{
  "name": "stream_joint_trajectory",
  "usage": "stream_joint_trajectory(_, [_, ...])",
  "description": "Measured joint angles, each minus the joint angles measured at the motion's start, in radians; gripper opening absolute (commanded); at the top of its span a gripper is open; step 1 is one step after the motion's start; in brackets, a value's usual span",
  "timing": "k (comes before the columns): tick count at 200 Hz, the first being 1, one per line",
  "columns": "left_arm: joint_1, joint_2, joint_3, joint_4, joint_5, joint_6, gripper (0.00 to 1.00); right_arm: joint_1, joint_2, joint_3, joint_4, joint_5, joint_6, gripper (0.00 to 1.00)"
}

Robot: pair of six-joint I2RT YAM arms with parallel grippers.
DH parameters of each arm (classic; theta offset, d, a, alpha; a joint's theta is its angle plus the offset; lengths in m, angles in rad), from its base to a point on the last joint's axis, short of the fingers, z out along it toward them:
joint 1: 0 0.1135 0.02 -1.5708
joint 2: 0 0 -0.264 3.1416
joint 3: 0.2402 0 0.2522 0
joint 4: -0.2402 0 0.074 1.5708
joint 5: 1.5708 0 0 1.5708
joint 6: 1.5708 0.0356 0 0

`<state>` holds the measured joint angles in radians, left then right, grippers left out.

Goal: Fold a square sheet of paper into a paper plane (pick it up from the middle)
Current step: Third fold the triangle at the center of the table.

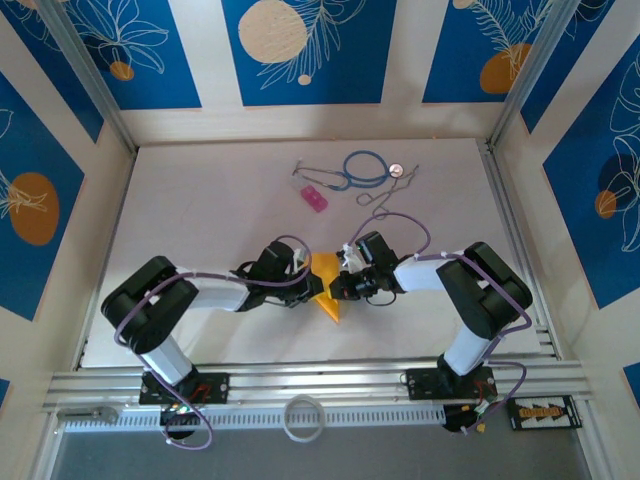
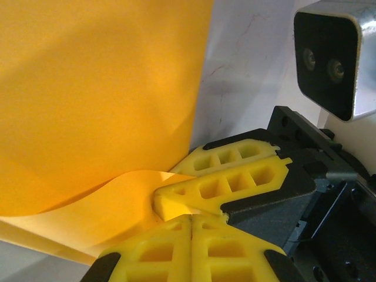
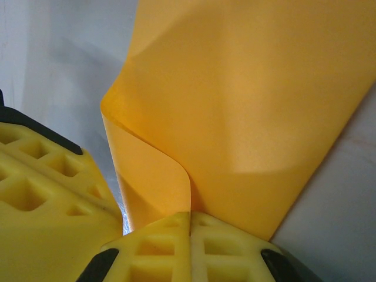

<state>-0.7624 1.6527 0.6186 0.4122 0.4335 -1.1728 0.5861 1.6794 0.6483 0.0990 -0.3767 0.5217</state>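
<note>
Presently shut at the thin orange-yellow paper sheet (image 1: 326,272) at centre of the white table (image 1: 220,200): left gripper (image 2: 191,238) from 9 o'clock, right gripper (image 3: 190,235) from 3 o'clock, close against each other. Lies between both, equally near, long axis 12 to 6, point toward 6. Judged mid-fold.

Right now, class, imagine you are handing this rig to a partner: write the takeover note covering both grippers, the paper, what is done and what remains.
Left gripper: shut, right against the sheet of paper; whether it pinches it is unclear.
Right gripper: shut on a curled edge of the sheet.
Sheet: between the two grippers, bent over, not flat.
Done: sheet in hand, one bend started.
Left: crease every fold; no plane shape yet.
</note>
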Motion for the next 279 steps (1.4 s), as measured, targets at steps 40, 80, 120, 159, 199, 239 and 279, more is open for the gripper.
stream_joint_trajectory(40, [-0.002, 0.0, -0.012, -0.002, -0.012, 0.0, 0.0, 0.001, 0.0, 0.0, 0.0, 0.003, 0.0, 0.0])
stream_joint_trajectory(80, [-0.002, 0.0, -0.013, -0.005, -0.019, 0.0, 0.0, 0.001, 0.0, 0.001, -0.001, 0.003, 0.0, 0.0])
stream_joint_trajectory(120, [-0.002, 0.0, -0.016, -0.009, -0.023, 0.001, 0.0, 0.001, 0.0, 0.001, -0.002, 0.003, 0.0, 0.0])
stream_joint_trajectory(159, [-0.002, 0.0, -0.017, -0.016, -0.031, 0.004, 0.0, 0.002, 0.0, 0.001, -0.002, 0.004, 0.0, 0.0])
stream_joint_trajectory(199, [-0.002, 0.023, -0.017, -0.02, -0.043, 0.019, 0.0, 0.002, 0.0, 0.001, -0.002, 0.004, 0.0, 0.0])
stream_joint_trajectory(239, [-0.002, 0.039, -0.017, -0.024, -0.049, 0.023, 0.0, 0.002, 0.0, 0.001, -0.002, 0.004, 0.0, 0.0])
stream_joint_trajectory(279, [-0.005, 0.04, -0.017, -0.026, -0.053, 0.03, 0.0, 0.002, 0.0, 0.002, -0.002, 0.003, 0.0, 0.02])
